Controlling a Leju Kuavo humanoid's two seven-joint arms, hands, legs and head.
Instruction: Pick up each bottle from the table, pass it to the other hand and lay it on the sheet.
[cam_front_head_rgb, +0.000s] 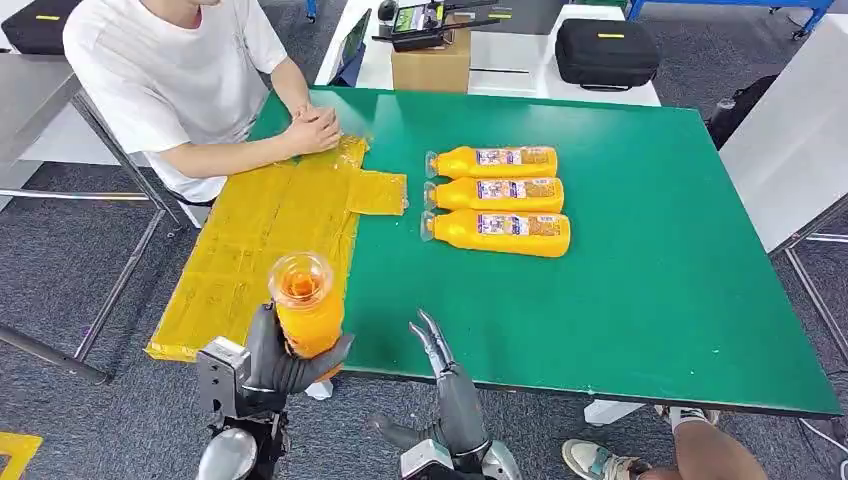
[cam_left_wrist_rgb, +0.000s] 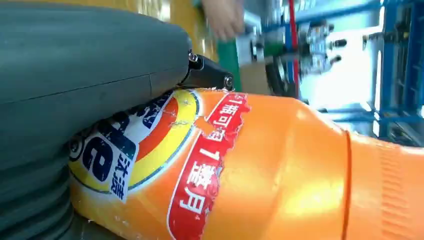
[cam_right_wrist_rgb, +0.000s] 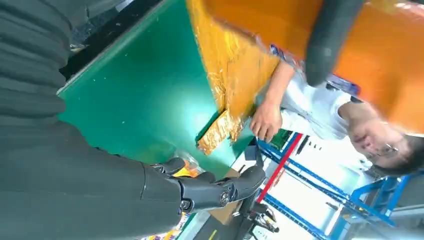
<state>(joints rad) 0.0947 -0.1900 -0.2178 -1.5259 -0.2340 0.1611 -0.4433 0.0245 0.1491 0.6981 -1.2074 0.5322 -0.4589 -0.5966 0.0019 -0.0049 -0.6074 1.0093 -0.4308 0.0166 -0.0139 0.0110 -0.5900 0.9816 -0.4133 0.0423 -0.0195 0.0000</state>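
My left hand (cam_front_head_rgb: 283, 362) grips an orange bottle (cam_front_head_rgb: 305, 305) upright, cap end up, above the near end of the yellow sheet (cam_front_head_rgb: 262, 236). The left wrist view shows its labelled body (cam_left_wrist_rgb: 240, 170) pressed against my thumb (cam_left_wrist_rgb: 90, 75). My right hand (cam_front_head_rgb: 443, 370) hangs open just right of it over the table's near edge, fingers (cam_right_wrist_rgb: 215, 187) straight and holding nothing. Three more orange bottles (cam_front_head_rgb: 497, 194) lie side by side on the green table (cam_front_head_rgb: 640, 280), caps pointing toward the sheet.
A person in a white shirt (cam_front_head_rgb: 175, 80) sits at the far left with clasped hands (cam_front_head_rgb: 315, 128) resting on the sheet's far end. A cardboard box (cam_front_head_rgb: 430, 62) and a black case (cam_front_head_rgb: 606, 50) stand behind the table. Another person's shoe (cam_front_head_rgb: 595, 460) is near the front right.
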